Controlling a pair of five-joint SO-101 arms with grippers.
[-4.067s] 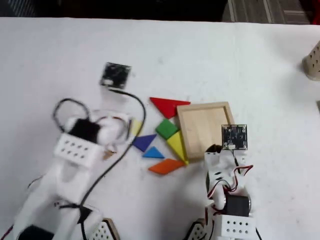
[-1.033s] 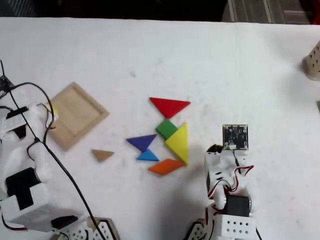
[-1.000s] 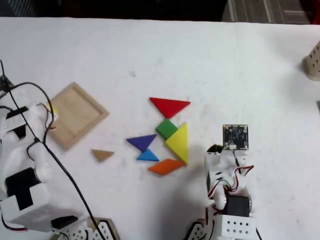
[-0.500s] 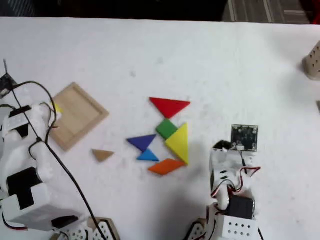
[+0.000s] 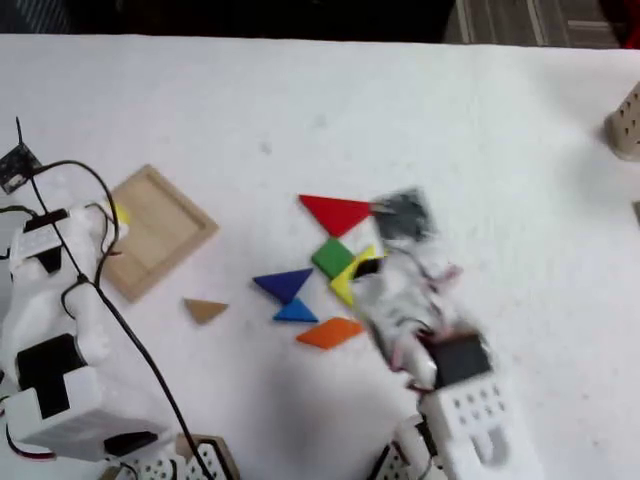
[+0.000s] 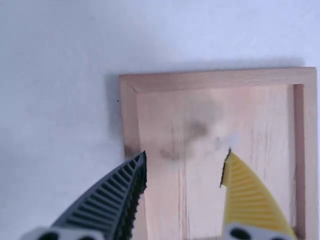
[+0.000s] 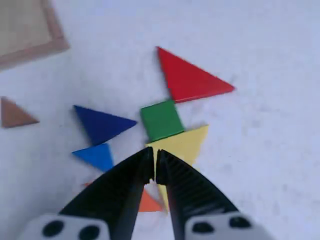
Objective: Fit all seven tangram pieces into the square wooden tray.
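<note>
The square wooden tray [image 5: 158,232] lies empty and turned on a corner at the left. My left gripper [image 5: 108,217] hangs open over its left part, black and yellow fingers apart above the tray floor [image 6: 210,125]. The red triangle [image 5: 338,213], green square [image 5: 333,257], yellow triangle [image 5: 344,282], dark blue triangle [image 5: 283,284], light blue triangle [image 5: 296,311] and orange parallelogram [image 5: 330,332] cluster mid-table. A brown triangle [image 5: 205,309] lies apart, nearer the tray. My right gripper [image 7: 154,161] is shut, tips just above the yellow triangle [image 7: 189,142].
A beige perforated object [image 5: 625,125] stands at the right edge. The left arm's black cable [image 5: 110,320] loops across the table front left. Open white table stretches behind the pieces and to their right.
The right arm has swung from the front right over to the piece cluster, covering part of the yellow triangle. The left arm barely shifted. Four seconds ago the tray lay beside the pieces.
</note>
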